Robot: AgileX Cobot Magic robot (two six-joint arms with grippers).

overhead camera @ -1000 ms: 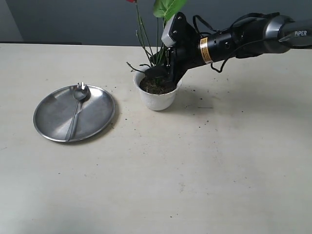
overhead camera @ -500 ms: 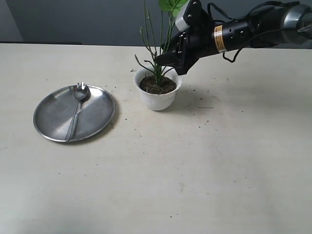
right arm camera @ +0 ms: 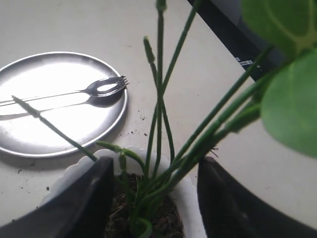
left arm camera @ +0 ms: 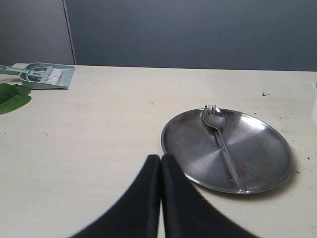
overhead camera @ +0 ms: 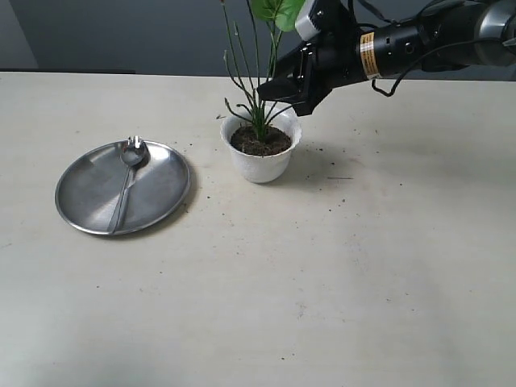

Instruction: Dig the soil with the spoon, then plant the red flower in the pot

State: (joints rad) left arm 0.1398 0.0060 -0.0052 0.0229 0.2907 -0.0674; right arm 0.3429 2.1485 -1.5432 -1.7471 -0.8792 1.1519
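One arm [overhead camera: 419, 40] is reaching in from the upper right of the exterior view over the table [overhead camera: 322, 282]. The plate [overhead camera: 89, 201] is lying at centre left, well apart from the pot [overhead camera: 260, 165], which is standing just above the frame's middle. The flower [overhead camera: 260, 105] is standing upright in the pot, its base sitting in the soil [overhead camera: 260, 143] and its top running out of the frame's upper edge, so no red petals are showing. The right gripper [right arm camera: 156, 168] is hanging just above the pot's rim. Its jaws are standing apart with the stems rising between them, seemingly gripped by neither finger. The stems' long axis is running vertically, so any retreat is probably going to have to clear them without dragging them sideways. The spoon [overhead camera: 127, 181] is lying on the plate, tines toward the frame's top. The left gripper [left arm camera: 161, 158] is sitting with its jaws pressed together on nothing, back from the plate and farther from the spoon than the right one.
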